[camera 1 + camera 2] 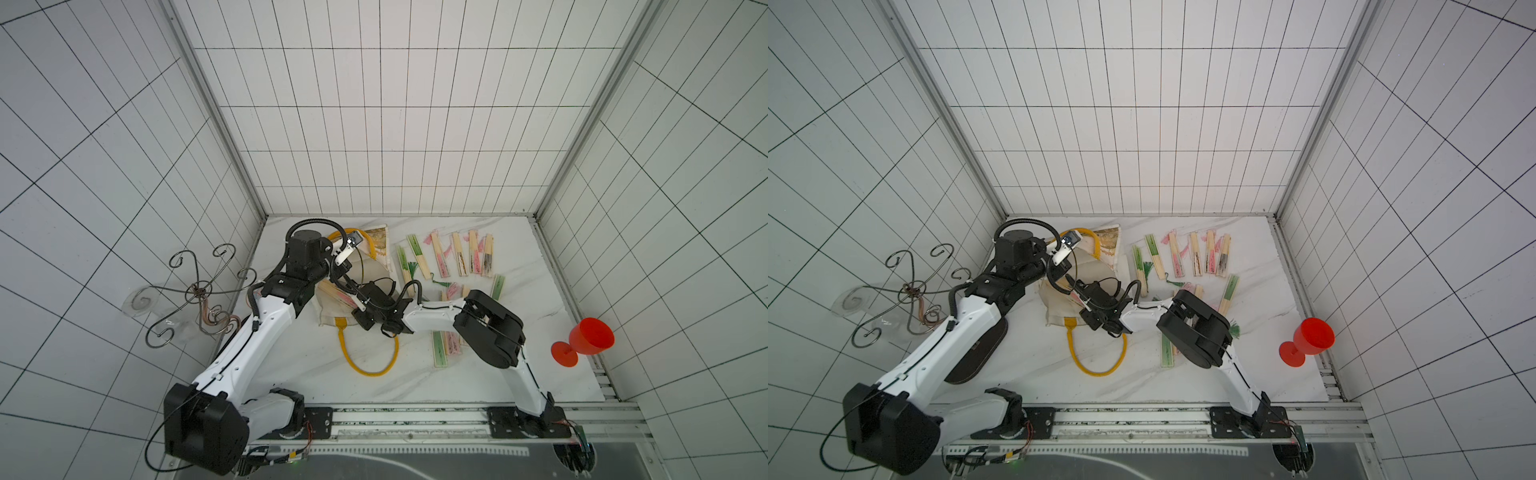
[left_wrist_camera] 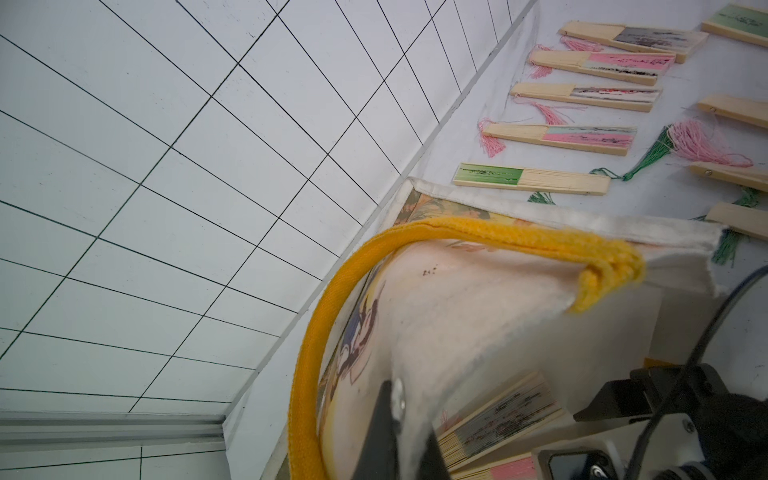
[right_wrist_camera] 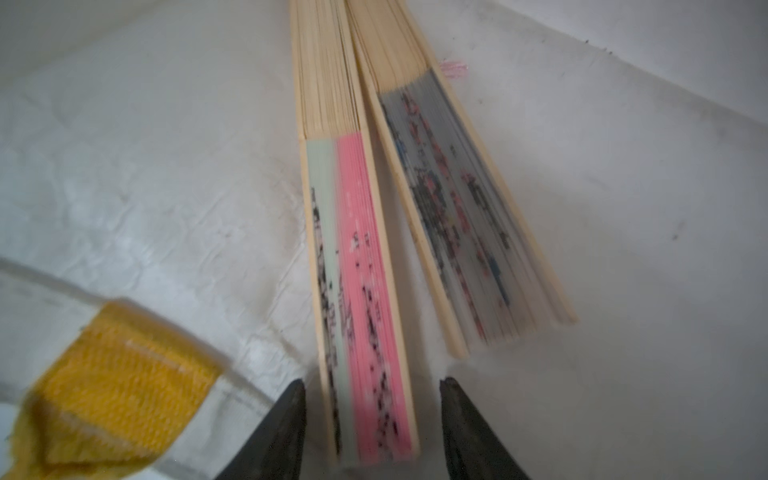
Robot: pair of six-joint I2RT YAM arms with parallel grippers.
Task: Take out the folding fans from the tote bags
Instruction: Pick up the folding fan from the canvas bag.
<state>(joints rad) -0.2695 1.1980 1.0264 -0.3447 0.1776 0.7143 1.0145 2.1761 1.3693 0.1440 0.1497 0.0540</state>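
Folding fans (image 3: 361, 291): two in one tote bag (image 3: 145, 187), left jaws clenched on its rim, right jaws apart astride one.

Both arms reach inward, wrists close together: left gripper (image 2: 409, 432) clamped tight on the tote bag (image 2: 457, 311) rim, right gripper (image 3: 372, 386) angled low, jaws parted.

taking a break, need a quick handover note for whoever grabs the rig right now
Left tool: shut on the tote bag rim, holding its mouth open.
Right tool: open, inside the bag, jaws either side of the pink fan, not clamped.
Done: many fans lie out on the table beside the bag.
Left: the pink fan and the grey inked fan next to it are in the bag; more may be hidden.
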